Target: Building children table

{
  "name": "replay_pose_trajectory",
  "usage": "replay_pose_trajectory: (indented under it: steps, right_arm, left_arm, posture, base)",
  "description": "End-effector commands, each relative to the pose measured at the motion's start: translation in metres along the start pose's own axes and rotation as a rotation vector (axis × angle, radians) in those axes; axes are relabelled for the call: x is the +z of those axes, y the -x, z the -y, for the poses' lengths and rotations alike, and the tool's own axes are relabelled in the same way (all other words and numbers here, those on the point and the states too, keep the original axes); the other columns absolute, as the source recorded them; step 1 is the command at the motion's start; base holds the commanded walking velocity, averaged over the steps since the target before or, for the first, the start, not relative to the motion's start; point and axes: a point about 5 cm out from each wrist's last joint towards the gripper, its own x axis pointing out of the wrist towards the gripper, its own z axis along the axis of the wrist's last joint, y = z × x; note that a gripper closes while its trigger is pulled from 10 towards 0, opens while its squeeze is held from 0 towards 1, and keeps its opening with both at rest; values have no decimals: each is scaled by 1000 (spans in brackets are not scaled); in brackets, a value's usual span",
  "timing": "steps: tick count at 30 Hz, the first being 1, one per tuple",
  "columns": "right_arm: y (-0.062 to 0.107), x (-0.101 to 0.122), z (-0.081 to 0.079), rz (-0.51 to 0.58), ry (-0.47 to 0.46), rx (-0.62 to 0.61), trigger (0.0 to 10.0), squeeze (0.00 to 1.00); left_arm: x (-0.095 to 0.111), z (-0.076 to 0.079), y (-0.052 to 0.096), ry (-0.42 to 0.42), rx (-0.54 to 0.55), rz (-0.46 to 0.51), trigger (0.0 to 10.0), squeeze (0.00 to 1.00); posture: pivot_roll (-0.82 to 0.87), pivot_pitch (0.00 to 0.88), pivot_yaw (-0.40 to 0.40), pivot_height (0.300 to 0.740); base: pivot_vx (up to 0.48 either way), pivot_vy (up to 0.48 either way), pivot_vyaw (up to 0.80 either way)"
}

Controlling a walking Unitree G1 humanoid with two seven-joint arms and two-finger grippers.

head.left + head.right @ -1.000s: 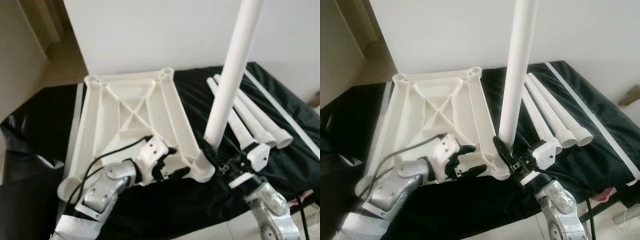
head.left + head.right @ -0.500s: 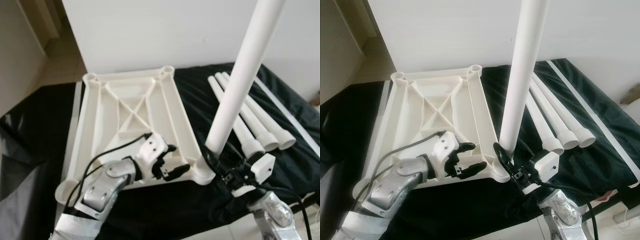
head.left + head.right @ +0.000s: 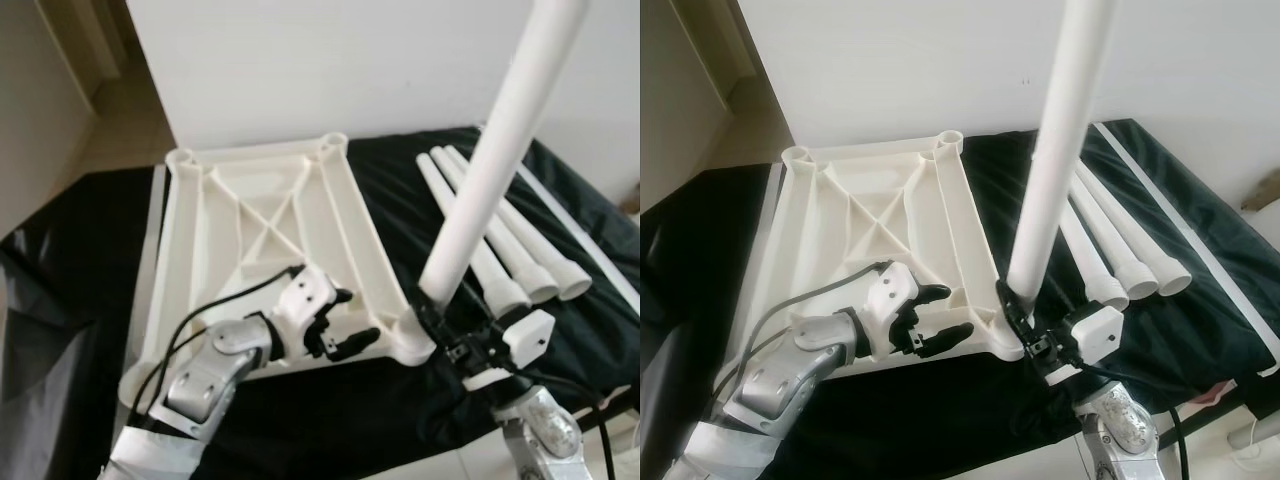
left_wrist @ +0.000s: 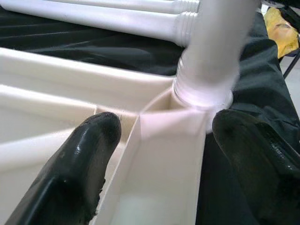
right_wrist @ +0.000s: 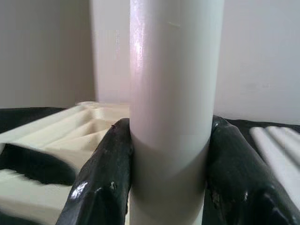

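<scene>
The white plastic tabletop (image 3: 260, 230) lies upside down on a black cloth, ribs up, with round sockets at its corners. One white leg (image 3: 490, 170) stands in the near right corner socket (image 3: 415, 338), leaning to the right. My right gripper (image 3: 440, 318) is shut on the leg just above the socket; both fingers (image 5: 105, 178) press its sides. My left gripper (image 3: 348, 322) straddles the near rim beside that corner, one finger (image 4: 89, 154) inside the frame and the other outside, holding it. Three more legs (image 3: 505, 245) lie side by side on the cloth to the right.
The black cloth (image 3: 80, 260) covers the whole work surface and hangs over its near edge. A white wall panel (image 3: 300, 60) stands right behind the tabletop. A thin white strip (image 3: 575, 235) runs along the right side. Tan floor (image 3: 115, 130) shows at the far left.
The standing leg has tipped further to the right at its top while its base stays in the socket. My right wrist has shifted a little sideways. The left gripper holds its place.
</scene>
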Motion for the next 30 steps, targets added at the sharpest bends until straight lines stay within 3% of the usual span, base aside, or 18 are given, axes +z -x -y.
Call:
replay_pose_trajectory:
  steps: [1,14,30]
  right_arm:
    - [17,-28,14,-169,11,-133,10000,0]
    - [-2,-39,14,-153,12,-421,10000,0]
    - [-16,-40,-4,-122,47,-440,10000,0]
  left_arm:
    - [1,-5,1,-7,37,-17,10000,0]
    - [1,-2,-2,5,33,-11,10000,0]
    - [0,-2,-2,7,28,-12,10000,0]
  posture:
    - [-76,17,40,740]
    - [-72,5,31,740]
    - [-63,0,30,740]
  base:
    - [0,0,0]
    - [0,0,0]
    - [0,0,0]
